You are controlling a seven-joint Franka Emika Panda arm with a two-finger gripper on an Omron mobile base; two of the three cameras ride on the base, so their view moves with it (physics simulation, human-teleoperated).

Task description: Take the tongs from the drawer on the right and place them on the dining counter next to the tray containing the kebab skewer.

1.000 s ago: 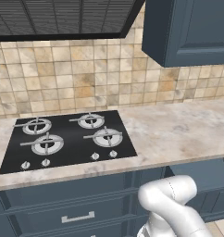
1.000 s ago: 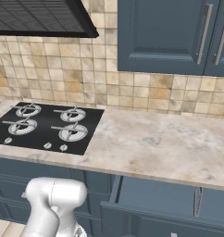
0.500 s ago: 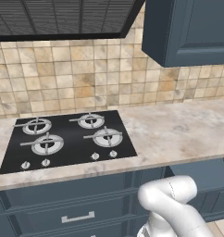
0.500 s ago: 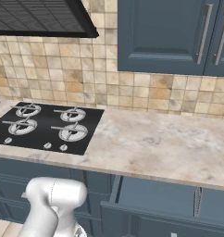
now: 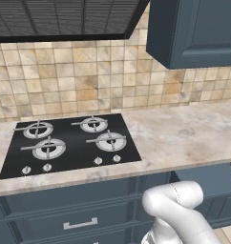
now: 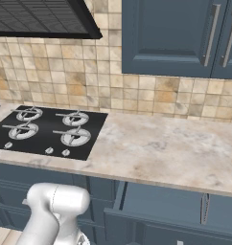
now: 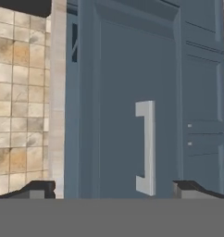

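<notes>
Left base view and right base view both look down on the beige marbled stone desk [image 5: 184, 138] [image 6: 170, 153], which runs along a tan tiled wall [image 5: 89, 81]. Navy wall cupboards [image 6: 175, 36] hang above its right part, and a dark hood [image 5: 65, 16] hangs above its left part. A black hob [image 5: 72, 143] [image 6: 46, 131] with four burners fills the left part of the desk and reaches nearly to the front edge.

Under the front edge, right of the hob, sits the drawer [image 5: 208, 178] [image 6: 158, 201]. It has a panelled navy-blue front with a silver bar handle, wide and shallow, and it is pulled well open, its inside showing. I cannot tell what lies inside. Further left, below the hob, a lower navy front carries a silver bar handle [image 5: 80, 223].

My white arm [image 5: 177, 209] [image 6: 55, 210] bends low in front of these cabinets.

In the hand view, rolled on its side, a navy panel [image 7: 118, 69] faces me with a silver bar handle [image 7: 146, 148]. The stone edge of the desk [image 7: 58, 92] shows as a pale strip beside it. My gripper [image 7: 115, 189] is spread wide, its tips well apart with nothing between them, and the lower end of that handle shows in the gap.
</notes>
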